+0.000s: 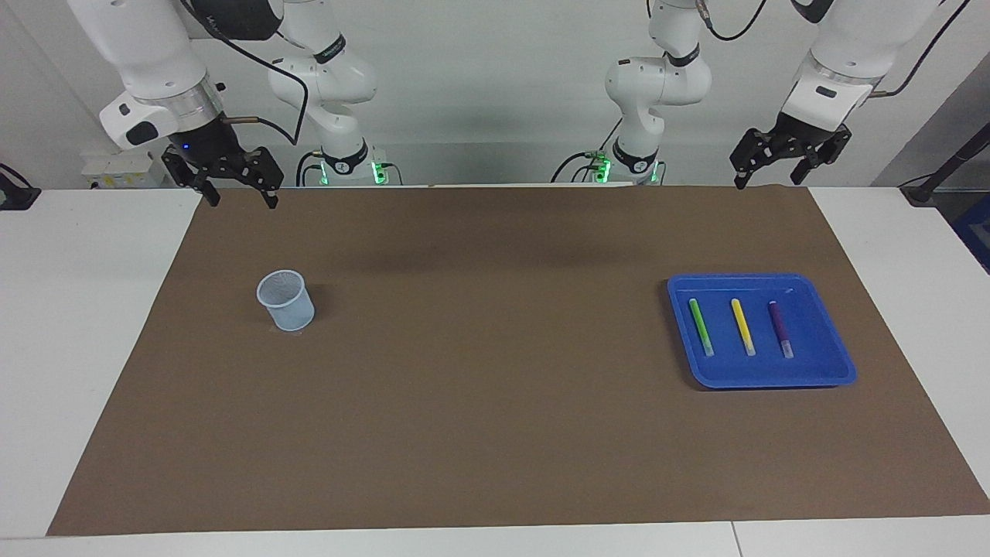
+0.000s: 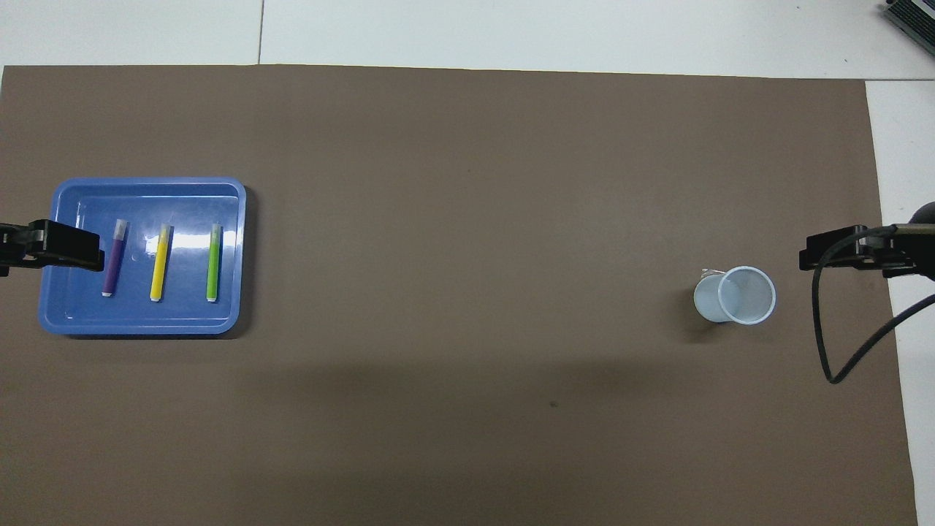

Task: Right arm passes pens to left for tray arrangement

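A brown mat (image 1: 495, 356) covers the white table (image 1: 77, 348), with a pale wall at the robots' end.

The left gripper (image 1: 781, 158) hangs high over the tray, its fingers spread wide and holding nothing. Below it on the mat lies the tray (image 1: 839, 363). In the tray three pens lie side by side, apart from each other: the purple pen (image 1: 780, 328) most toward the left arm's end, the yellow pen (image 1: 742, 325) in the middle, then the green pen (image 1: 701, 326).

The right gripper (image 1: 236, 174), with a blue light on its wrist, is up over the mat's side at the right arm's end, also wide open and empty. The cup (image 1: 285, 300) stands upright on the mat below it, well apart from the tray, and no pen stands in it.

I judge the task as finished: all pens are arranged in the tray, both grippers are free, and nothing seems left to pass.

The facing view shows both arms whole and how high the grippers are. The overhead view shows only their tips at the frame sides, with the left one lying over the tray's rim though it does not touch it. This view looks into the cup and shows the pens' pale ends pointing away from the robots.
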You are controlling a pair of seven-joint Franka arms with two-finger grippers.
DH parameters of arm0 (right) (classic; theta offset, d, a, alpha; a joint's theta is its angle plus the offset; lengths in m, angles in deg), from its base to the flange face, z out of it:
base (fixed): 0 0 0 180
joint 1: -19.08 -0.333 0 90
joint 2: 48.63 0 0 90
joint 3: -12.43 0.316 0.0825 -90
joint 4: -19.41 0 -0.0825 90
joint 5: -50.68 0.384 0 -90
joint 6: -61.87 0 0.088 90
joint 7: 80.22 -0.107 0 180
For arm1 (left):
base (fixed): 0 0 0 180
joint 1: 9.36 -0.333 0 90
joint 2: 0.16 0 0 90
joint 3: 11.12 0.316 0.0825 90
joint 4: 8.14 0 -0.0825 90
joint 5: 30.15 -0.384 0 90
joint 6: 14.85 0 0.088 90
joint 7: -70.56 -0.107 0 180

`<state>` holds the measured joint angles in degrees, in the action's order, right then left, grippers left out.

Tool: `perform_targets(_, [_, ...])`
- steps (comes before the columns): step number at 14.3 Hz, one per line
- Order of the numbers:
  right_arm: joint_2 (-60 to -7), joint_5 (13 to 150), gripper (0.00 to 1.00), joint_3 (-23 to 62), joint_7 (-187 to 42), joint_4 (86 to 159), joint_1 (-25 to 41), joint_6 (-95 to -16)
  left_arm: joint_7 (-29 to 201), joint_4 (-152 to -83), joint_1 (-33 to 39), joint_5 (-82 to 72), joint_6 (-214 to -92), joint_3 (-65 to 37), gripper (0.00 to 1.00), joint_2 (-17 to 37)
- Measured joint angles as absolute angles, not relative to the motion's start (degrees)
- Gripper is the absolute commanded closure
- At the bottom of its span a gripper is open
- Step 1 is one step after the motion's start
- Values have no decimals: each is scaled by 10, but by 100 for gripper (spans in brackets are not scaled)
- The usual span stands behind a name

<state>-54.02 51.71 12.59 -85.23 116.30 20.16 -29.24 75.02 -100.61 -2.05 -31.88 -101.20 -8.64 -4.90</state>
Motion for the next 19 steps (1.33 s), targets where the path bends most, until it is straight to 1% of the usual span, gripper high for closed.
perform_targets(3, [-540, 517, 0, 126, -852, 1163, 202, -292, 750, -1047, -21, -319, -1038, -87, 0, -62])
perform_targets(7, [-540, 517, 0, 126, -852, 1163, 202, -292, 750, -1061, -23, -319, -1041, -86, 0, -71])
perform_targets(14, [-540, 517, 0, 126, -852, 1163, 201, -292, 750, -1066, -25, -319, -1043, -86, 0, -74])
perform_targets(19, [-540, 517, 0, 127, -852, 1163, 201, -298, 745, -1062, -45, -319, -1063, -108, 0, -72])
